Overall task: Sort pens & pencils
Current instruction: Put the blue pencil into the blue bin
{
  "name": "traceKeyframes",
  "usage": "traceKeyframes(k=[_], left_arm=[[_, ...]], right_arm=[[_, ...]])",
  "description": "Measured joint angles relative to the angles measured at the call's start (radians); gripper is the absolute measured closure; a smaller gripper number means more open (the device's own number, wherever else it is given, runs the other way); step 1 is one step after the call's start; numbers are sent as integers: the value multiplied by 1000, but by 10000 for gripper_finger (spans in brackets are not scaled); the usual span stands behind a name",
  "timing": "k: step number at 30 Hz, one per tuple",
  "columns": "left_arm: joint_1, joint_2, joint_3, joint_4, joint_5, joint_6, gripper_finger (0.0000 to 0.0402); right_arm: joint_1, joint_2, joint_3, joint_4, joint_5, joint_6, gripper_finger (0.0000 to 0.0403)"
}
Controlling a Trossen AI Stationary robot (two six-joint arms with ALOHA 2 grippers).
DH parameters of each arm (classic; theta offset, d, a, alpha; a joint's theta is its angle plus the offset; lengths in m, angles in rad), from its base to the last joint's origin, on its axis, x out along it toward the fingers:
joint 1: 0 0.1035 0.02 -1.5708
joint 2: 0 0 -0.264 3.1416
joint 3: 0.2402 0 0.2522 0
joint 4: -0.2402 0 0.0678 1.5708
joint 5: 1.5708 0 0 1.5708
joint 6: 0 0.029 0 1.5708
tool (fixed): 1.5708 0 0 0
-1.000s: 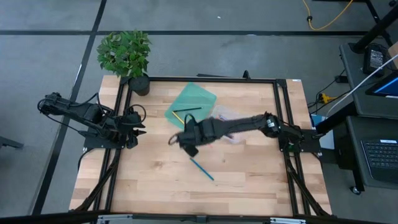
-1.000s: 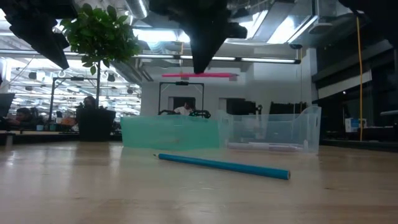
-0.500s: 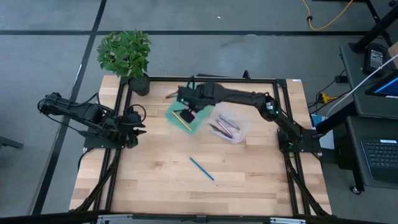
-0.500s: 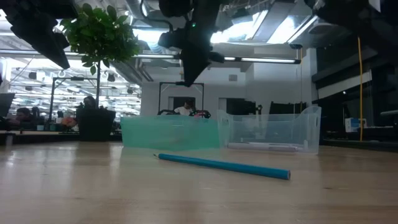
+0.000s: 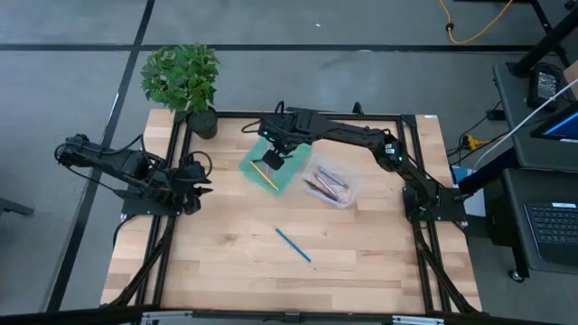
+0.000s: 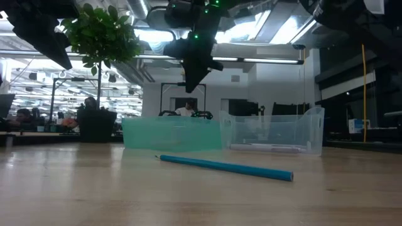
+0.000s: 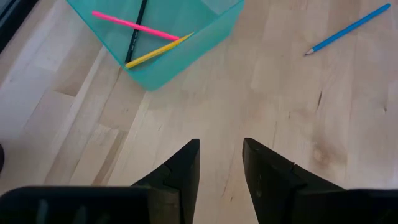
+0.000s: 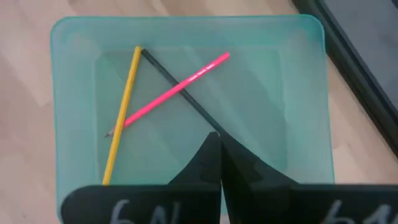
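High view: the right gripper [image 5: 274,159] was held over the green bin [image 5: 291,143] at the table's far side, the arm reaching across from the right edge. The clear bin [image 5: 347,193] lay just beside the green one, with several sticks in it. 1 blue pencil [image 5: 293,245] was left loose on the bare wood, well apart from both bins — judged the next item to sort. The left gripper [image 5: 200,181] was parked at the table's left edge.

Low view: the right gripper [image 6: 191,83] was seen hanging above the green bin [image 6: 171,134], clear of its rim, with nothing visibly carried. The blue pencil [image 6: 226,167] lay flat in front of the bins.

Left wrist view: the left arm's fingers were seen spread, with nothing between them. The green bin's contents were shown from the side: a pink stick [image 7: 134,25], a black stick [image 7: 136,32] and a yellow stick [image 7: 159,50].

Right wrist view: the 3 sticks were seen resting crossed on the bin floor — released, not held. The right fingers were pressed together.
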Motion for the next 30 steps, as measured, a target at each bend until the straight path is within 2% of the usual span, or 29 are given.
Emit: traceKeyframes(k=[7,11,17,22,30], left_arm=[[0,0,0,0,0,-4,286],[0,0,0,0,0,-29,286],[0,0,0,0,1,-71,286],[0,4,0,0,1,-102,286],[-2,74,0,52,21,-105,286]], right_arm=[[39,0,0,-1,-90,-20,384],[102,0,0,-1,-141,-1,368],[242,0,-5,-9,-147,48,350],[374,0,-100,-41,-150,180,331],[540,2,-381,-40,-179,428,280]])
